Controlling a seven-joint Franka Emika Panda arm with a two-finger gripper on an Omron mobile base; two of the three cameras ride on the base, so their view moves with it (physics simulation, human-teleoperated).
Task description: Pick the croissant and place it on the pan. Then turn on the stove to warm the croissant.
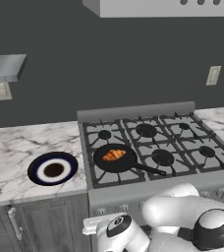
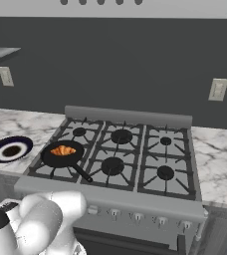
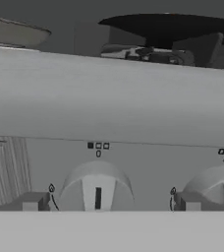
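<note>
The croissant (image 1: 114,155) lay in the pan (image 1: 115,158), on the near left burner of the stove (image 1: 148,142); this part of the task looked finished. The gripper (image 3: 109,202) was released, with its fingers wide apart, low at the front panel of the stove. A knob (image 3: 96,189) stood directly ahead between the fingertips, probably the one for the pan's burner. The croissant was small, golden orange-brown. The pan handle (image 1: 151,170) pointed to the near right.

Both base views look forward and down from behind, left and right, sharing the stove (image 1: 148,147) and pan (image 1: 115,158). Hand view sits close, facing a front knob (image 3: 97,189).
</note>
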